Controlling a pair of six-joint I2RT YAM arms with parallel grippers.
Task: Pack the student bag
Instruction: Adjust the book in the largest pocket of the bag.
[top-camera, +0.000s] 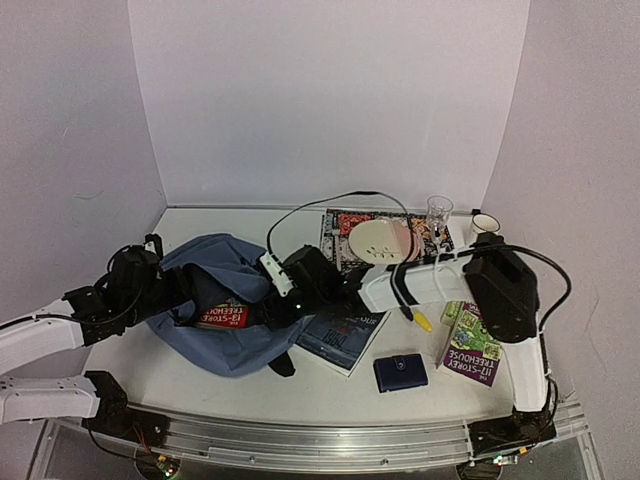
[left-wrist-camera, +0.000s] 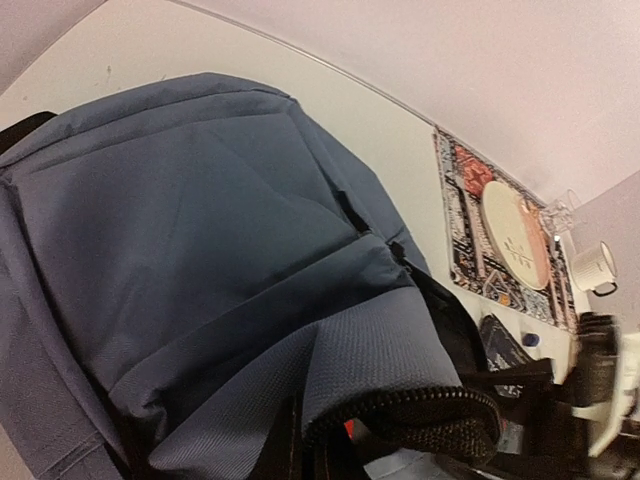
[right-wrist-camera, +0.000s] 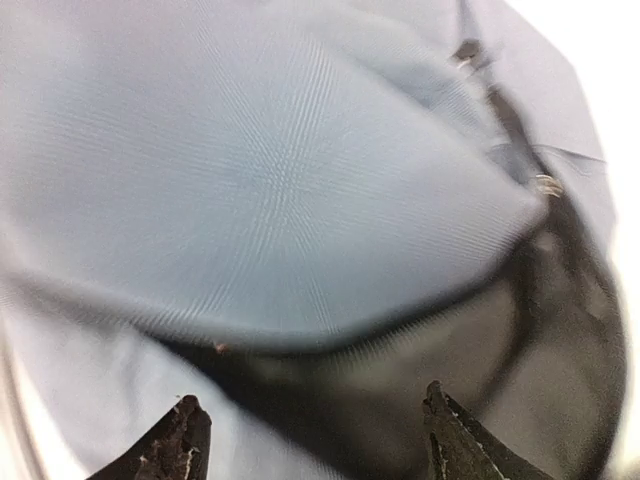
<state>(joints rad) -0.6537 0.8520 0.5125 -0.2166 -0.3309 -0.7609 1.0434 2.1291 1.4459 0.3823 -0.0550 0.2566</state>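
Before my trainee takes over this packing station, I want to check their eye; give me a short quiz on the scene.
1. True or false: the right gripper is open at the student bag's mouth.
2. Which lies nearest the table's near edge? A wallet B plate C glass
3. Fill in: the book showing in the bag's opening has a ___ cover.
Key: 1 true; 2 A; 3 red.
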